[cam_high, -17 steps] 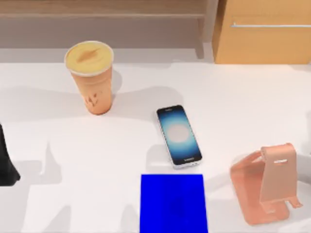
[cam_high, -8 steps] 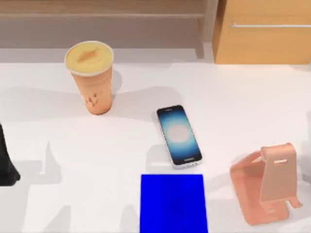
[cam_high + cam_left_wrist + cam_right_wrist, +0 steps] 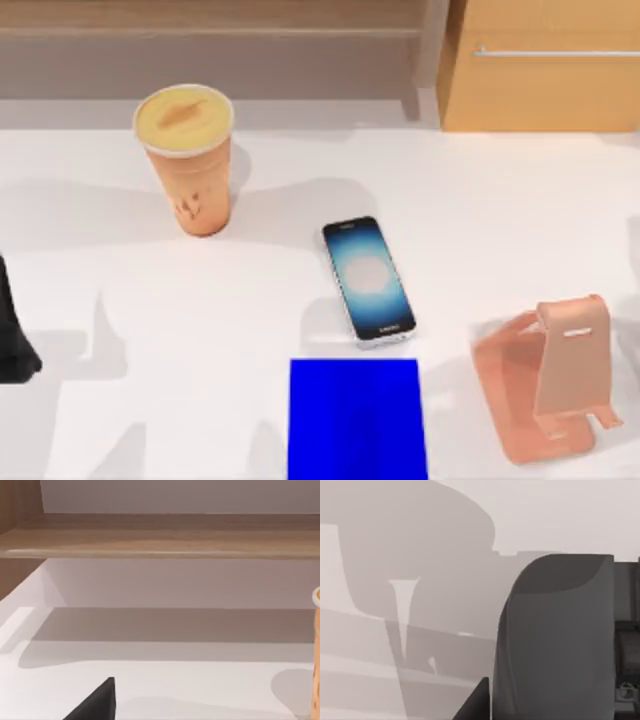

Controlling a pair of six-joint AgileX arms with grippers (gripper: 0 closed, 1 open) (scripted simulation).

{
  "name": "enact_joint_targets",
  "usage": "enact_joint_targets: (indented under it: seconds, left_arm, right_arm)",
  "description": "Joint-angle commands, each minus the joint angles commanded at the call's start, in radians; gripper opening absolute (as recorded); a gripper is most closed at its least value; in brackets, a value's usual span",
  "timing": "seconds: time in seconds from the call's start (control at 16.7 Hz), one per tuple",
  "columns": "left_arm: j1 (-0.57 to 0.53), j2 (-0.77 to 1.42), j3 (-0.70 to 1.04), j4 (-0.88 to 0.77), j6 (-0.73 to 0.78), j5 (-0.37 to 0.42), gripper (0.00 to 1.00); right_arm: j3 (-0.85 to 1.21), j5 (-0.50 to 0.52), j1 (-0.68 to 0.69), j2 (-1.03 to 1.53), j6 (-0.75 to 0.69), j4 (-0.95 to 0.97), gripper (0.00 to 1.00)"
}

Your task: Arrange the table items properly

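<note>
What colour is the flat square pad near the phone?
The pad is solid deep blue, seen best in the top view.

Orange cup (image 3: 190, 160) upright, smartphone (image 3: 368, 279) flat centre

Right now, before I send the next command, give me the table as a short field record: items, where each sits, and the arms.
cup: upright, far left part of the table
phone: flat, screen up, table centre, just beyond the pad
pad: flat at the near edge, centre
stand: near right, nothing on it
left arm: dark part at the left edge, apart from all items
table: white, shelf and cabinet behind it
</note>
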Motion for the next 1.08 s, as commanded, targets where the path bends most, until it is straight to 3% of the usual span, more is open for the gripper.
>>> enact_joint_targets:
  seconds: [0.48, 0.84, 1.08]
  left_arm:
    - [0.0, 0.0, 0.0, 0.0, 0.0, 0.0, 1.0]
    - [0.0, 0.0, 0.0, 0.0, 0.0, 0.0, 1.0]
    - [0.0, 0.0, 0.0, 0.0, 0.0, 0.0, 1.0]
  right_arm:
    - [0.19, 0.0, -0.002, -0.125, -0.006, -0.319, 0.0]
    - [0.197, -0.002, 0.008, -0.129, 0.007, -0.315, 0.0]
    - [0.269, -0.014, 0.124, -0.161, 0.148, -0.23, 0.0]
